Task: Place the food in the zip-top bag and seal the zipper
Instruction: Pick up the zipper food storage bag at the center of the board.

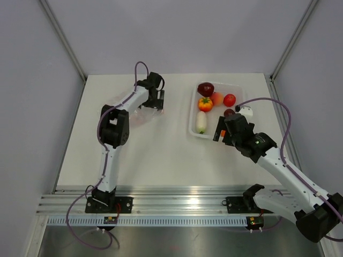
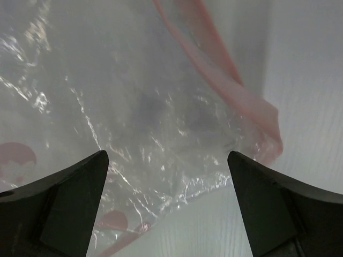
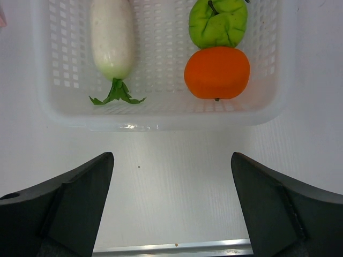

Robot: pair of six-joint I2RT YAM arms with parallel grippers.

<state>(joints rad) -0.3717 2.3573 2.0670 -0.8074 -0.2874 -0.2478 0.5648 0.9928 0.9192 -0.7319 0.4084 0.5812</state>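
The zip-top bag [image 2: 134, 107] lies crinkled on the table, its pinkish-red zipper [image 2: 230, 85] running down the right side in the left wrist view. My left gripper [image 2: 167, 154] hovers open over the bag's lower edge, with nothing between its fingers. In the top view the left gripper [image 1: 154, 105] sits at the right end of the bag [image 1: 138, 115]. The food lies in a white tray [image 1: 193, 128]: purple [image 1: 206, 89], peach [image 1: 217, 98], red [image 1: 229, 100], orange-yellow [image 1: 204, 104], white radish [image 1: 201, 122]. My right gripper [image 3: 171, 156] stands open just short of the tray's near wall [image 3: 161, 119], in line with the radish [image 3: 111, 43] and orange piece [image 3: 217, 72].
The tray is a perforated white basket with raised walls. A metal rail [image 1: 171, 203] runs along the table's near edge. The right arm [image 1: 278, 160] reaches in from the lower right and covers the tray's near right corner. Grey walls enclose the table.
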